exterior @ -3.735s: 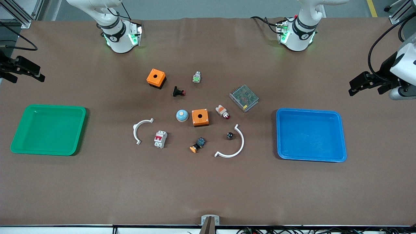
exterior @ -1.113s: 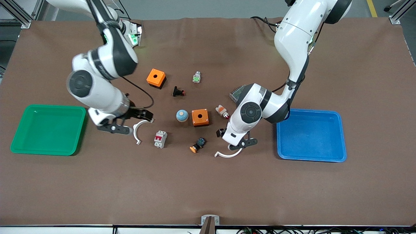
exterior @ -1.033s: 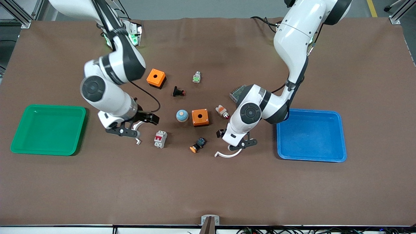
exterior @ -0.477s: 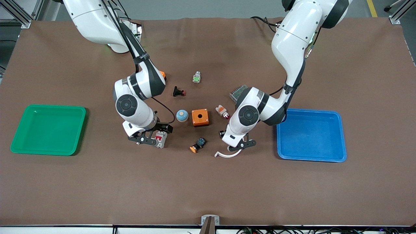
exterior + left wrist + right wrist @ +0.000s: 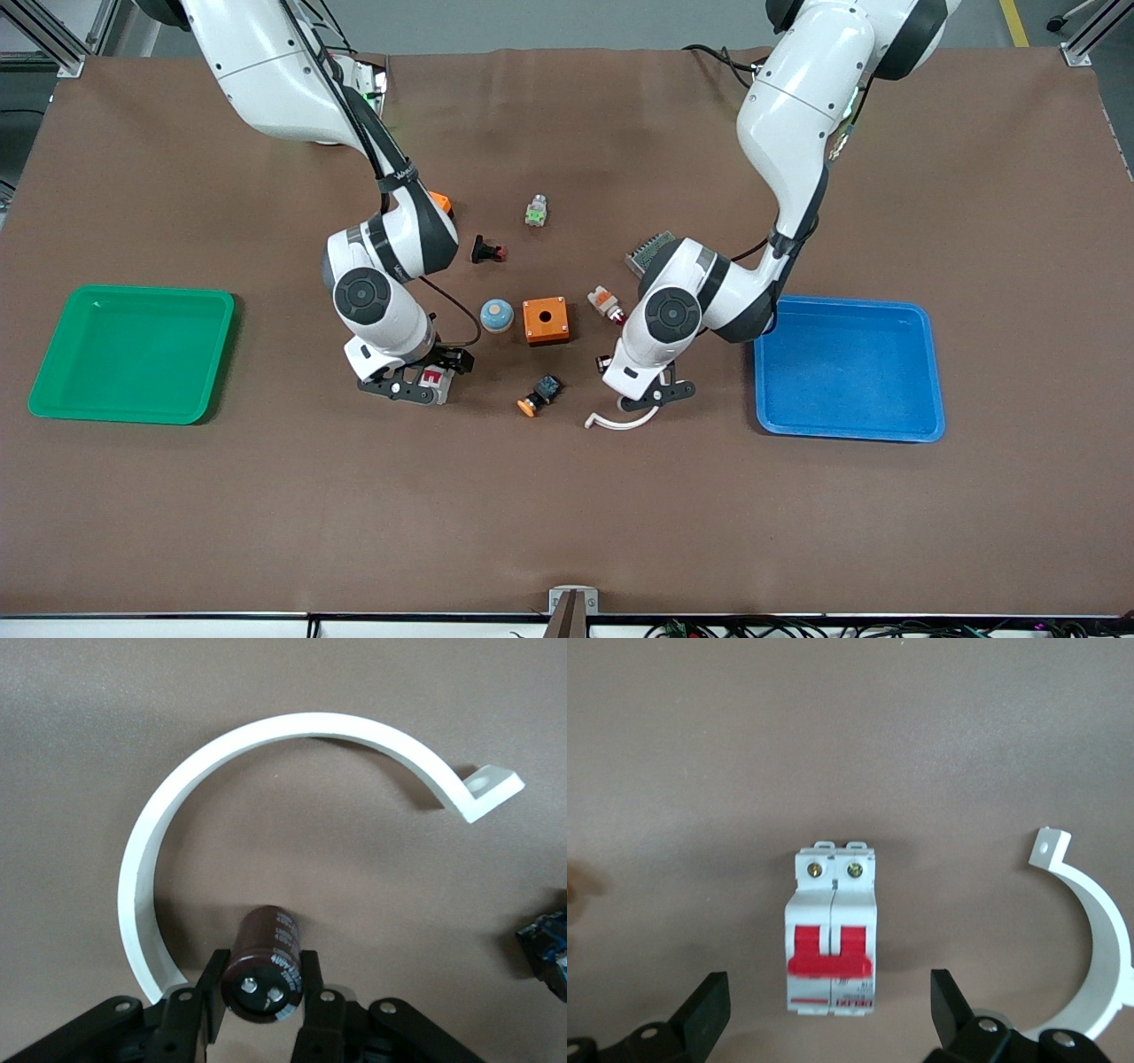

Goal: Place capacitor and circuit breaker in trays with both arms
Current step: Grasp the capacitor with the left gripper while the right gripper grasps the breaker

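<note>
Capacitor (image 5: 263, 966) on the brown table (image 5: 567, 496), inside the curve of a large white arc bracket (image 5: 266, 735), hidden under the left arm's wrist in the front view. Seen only from the left wrist: dark cylinder standing upright, two terminals facing the camera, flanked by the black fingers (image 5: 211, 992) of the left gripper (image 5: 259, 1005), fingers hard against its sides, closed on it. From the front, just the bracket's end (image 5: 611, 423) poking out below the left gripper (image 5: 640, 390), near the blue tray (image 5: 846, 434).

Circuit breaker (image 5: 832, 930) flat on the table, red levers up, mostly covered in the front view, only a red-white corner (image 5: 436, 379) showing under the right gripper (image 5: 416, 383). From the right wrist: right gripper (image 5: 826, 1014) spread wide, fingertips (image 5: 709, 1005) well clear on either side of the breaker, small white arc bracket (image 5: 1099, 939) beside it. Green tray (image 5: 133, 412) toward the right arm's end. Orange box (image 5: 546, 321) and blue dome button (image 5: 496, 315) between the two grippers, farther from the front camera.
</note>
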Robot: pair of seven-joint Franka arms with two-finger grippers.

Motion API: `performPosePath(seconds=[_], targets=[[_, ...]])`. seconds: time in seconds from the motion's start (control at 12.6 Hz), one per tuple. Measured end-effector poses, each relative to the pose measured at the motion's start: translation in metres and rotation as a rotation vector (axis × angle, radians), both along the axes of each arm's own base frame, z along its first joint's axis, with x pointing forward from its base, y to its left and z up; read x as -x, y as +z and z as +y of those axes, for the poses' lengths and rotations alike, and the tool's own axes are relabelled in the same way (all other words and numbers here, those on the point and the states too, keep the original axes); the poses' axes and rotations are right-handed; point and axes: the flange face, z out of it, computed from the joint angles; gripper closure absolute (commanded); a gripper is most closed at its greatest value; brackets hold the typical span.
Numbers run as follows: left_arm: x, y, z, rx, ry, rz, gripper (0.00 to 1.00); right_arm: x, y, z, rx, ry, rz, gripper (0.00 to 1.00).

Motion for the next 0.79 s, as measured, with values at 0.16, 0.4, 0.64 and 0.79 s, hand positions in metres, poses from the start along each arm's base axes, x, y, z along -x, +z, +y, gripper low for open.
performPosePath(seconds=[0.16,0.4,0.64,0.79], targets=[[-0.001,0.002,0.000,0.002,0.004,-0.004,0.73,-0.002,-0.009,-0.001,0.001,0.001,-0.016,0.08],[-0.015,0.024,0.006,0.013,0.032,-0.028,0.73,-0.004,-0.019,-0.003,0.005,-0.001,-0.023,0.31],[-0.041,0.083,0.047,0.016,0.090,-0.033,0.73,-0.005,-0.020,-0.004,0.006,-0.005,-0.023,0.74],[-0.058,0.115,0.102,-0.009,0.142,0.013,0.73,-0.006,-0.020,-0.006,0.006,-0.014,-0.023,0.92]])
